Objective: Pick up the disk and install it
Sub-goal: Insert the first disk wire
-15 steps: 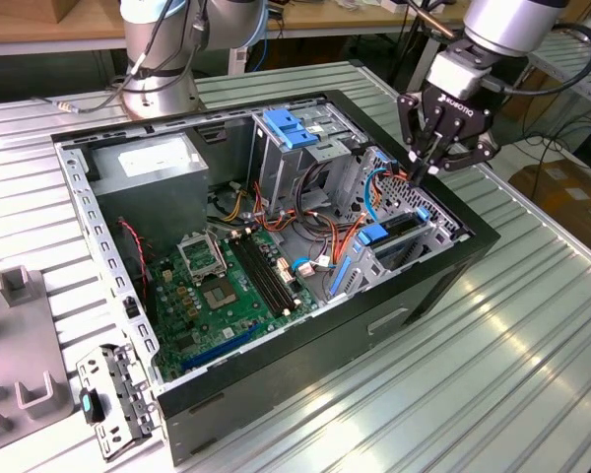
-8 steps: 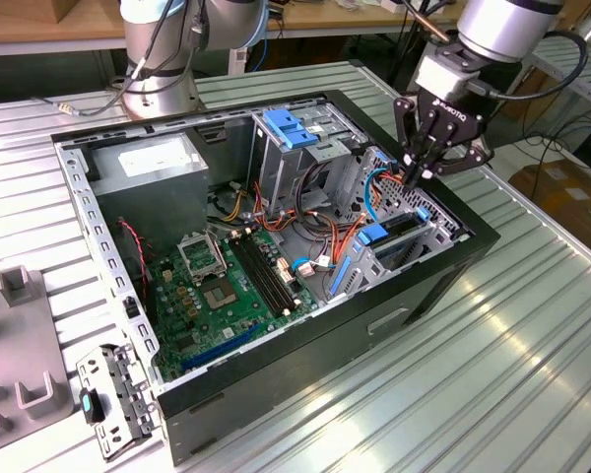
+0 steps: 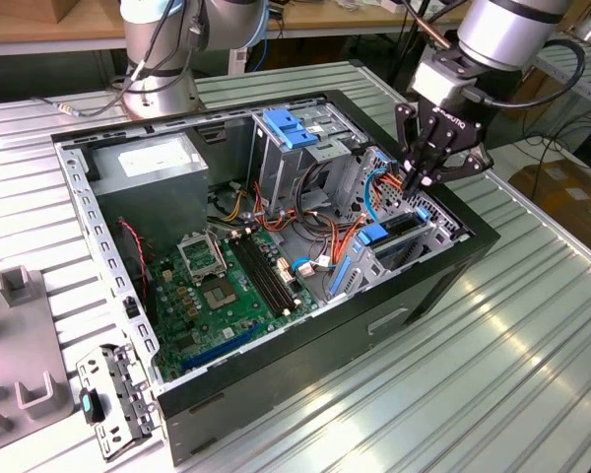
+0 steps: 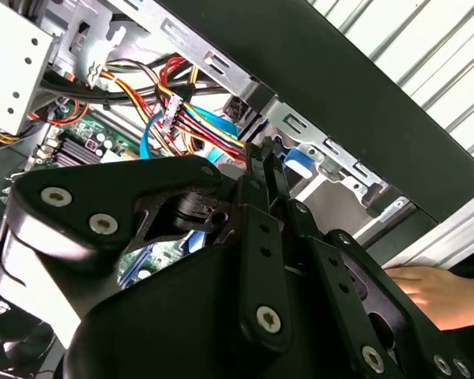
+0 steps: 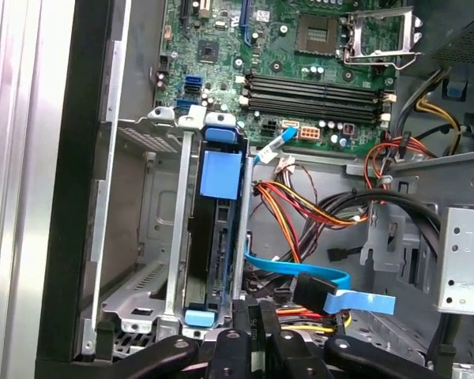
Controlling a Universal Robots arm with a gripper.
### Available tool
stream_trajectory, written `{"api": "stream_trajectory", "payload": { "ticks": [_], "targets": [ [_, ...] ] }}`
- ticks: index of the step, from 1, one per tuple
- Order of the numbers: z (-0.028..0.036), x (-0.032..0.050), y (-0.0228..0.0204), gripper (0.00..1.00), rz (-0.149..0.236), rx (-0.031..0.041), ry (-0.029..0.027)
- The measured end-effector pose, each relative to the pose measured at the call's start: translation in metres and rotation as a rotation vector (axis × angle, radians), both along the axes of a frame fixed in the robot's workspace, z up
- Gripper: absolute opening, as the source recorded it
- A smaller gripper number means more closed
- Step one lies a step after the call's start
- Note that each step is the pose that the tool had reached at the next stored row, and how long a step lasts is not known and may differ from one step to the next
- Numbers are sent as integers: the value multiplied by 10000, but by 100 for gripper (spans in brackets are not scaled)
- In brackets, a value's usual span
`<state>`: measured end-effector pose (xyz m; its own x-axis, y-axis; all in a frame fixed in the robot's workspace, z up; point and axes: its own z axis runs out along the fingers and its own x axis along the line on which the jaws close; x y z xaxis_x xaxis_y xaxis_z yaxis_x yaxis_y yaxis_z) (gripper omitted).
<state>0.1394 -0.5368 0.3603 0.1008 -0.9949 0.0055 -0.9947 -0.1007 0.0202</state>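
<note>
The disk (image 5: pixel 215 237) stands on edge in the metal drive cage (image 5: pixel 134 237) at the case's front, its blue carrier bracket showing as a tab on top. In the exterior view the disk (image 3: pixel 398 227) sits low in the cage at the case's right end. My gripper (image 3: pixel 422 180) hovers just above and behind it with its fingers nearly closed. The fingertips (image 5: pixel 245 332) are close to the disk's end with the small blue clip, not touching it. In the second wrist view the gripper (image 4: pixel 265 158) points at the cage's rim and the cables.
The open case (image 3: pixel 305 325) holds a green motherboard (image 3: pixel 217 286), a grey power-supply box (image 3: pixel 153 168), a blue latch (image 3: pixel 291 126) on the upper cage, and loose red, yellow and blue cables (image 5: pixel 316 213). A hand (image 4: pixel 426 292) rests outside the case. A grey fixture (image 3: pixel 20 345) lies at the exterior view's left.
</note>
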Motion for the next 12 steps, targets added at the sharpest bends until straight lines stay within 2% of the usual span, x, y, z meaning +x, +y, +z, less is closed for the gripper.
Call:
{"api": "stream_trajectory", "payload": {
  "ticks": [12],
  "targets": [
    [0,0,-13,17,0,0,0]
  ]
}}
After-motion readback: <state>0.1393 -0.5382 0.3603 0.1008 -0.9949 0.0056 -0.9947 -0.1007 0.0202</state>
